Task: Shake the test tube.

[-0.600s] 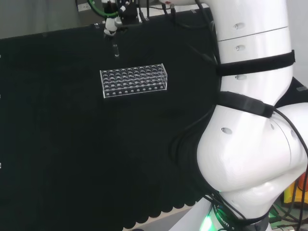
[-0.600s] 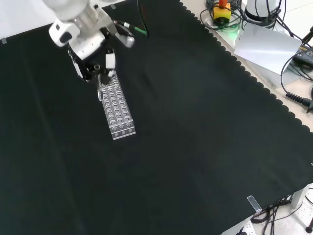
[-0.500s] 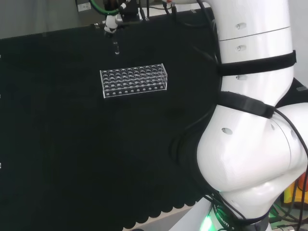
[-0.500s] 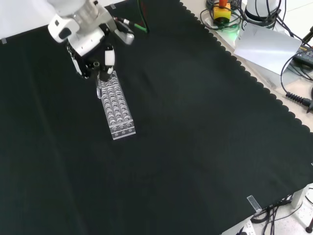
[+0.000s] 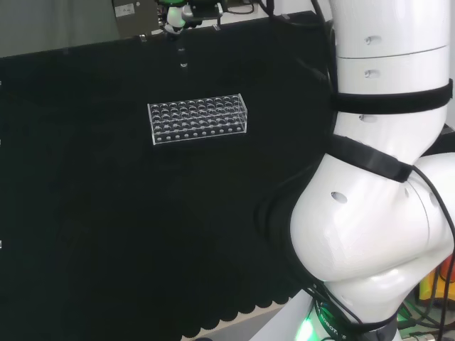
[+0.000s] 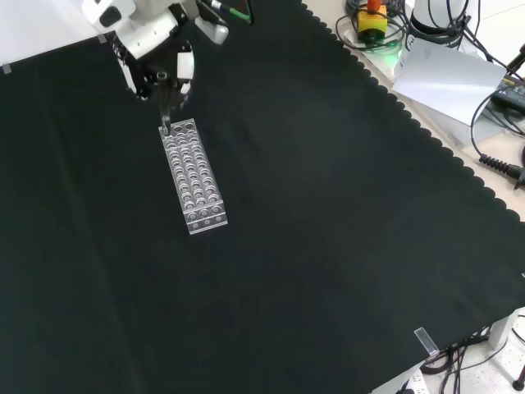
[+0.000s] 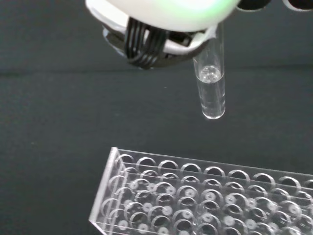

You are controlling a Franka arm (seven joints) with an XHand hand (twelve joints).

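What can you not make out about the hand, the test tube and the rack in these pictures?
- Hand, front view: how its fingers meet the test tube, too small.
- Tube's top, wrist view: hidden behind the hand's blurred white part.
- Rack, wrist view: cut off by the edge.

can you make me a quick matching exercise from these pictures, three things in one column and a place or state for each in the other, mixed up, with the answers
Things:
1. test tube
2. rack
3. hand

Places or states:
A. stands on the black cloth, its wells empty
B. fingers curled round the glass, raised above the bench
C. hangs upright in the air clear of the rack, a little clear liquid in its lower part

Pairs: 1-C, 2-A, 3-B
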